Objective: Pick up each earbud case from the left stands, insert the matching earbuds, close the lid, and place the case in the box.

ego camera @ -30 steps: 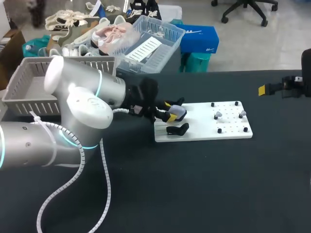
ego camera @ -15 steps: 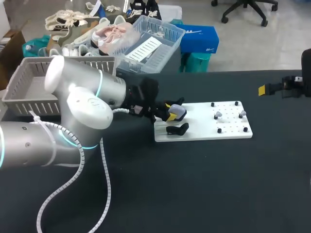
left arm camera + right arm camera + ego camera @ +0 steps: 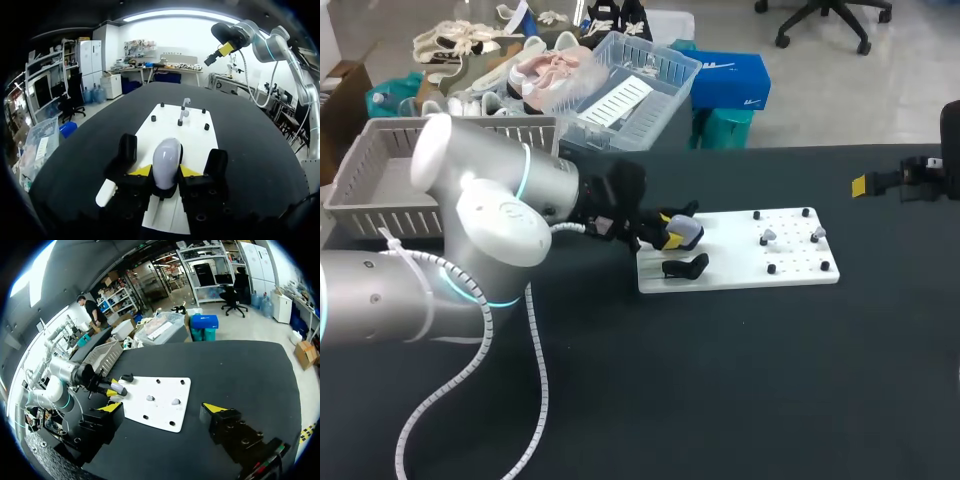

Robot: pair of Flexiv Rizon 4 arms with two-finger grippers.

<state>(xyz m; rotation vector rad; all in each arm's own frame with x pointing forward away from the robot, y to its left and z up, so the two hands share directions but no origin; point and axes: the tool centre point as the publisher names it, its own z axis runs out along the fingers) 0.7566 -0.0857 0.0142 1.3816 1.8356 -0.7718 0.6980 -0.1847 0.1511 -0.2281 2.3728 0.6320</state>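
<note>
while the left gripper point(image 3: 165, 172) clamps a pale earbud case point(image 3: 166, 159) between its yellow tips, over the white board point(image 3: 195, 137), two earbuds point(image 3: 184, 109) stand ahead of it; the right gripper point(image 3: 163, 408), fingers spread wide, hangs well apart from the board.

White pegboard point(image 3: 728, 255) lies on black table point(image 3: 720, 390).

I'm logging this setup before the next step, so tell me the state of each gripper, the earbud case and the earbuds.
Left gripper: shut on the earbud case.
Right gripper: open, holding nothing.
Earbud case: upright, lid shut, at the left end of the white board.
Earbuds: two, standing on the white board, not in the case.
</note>
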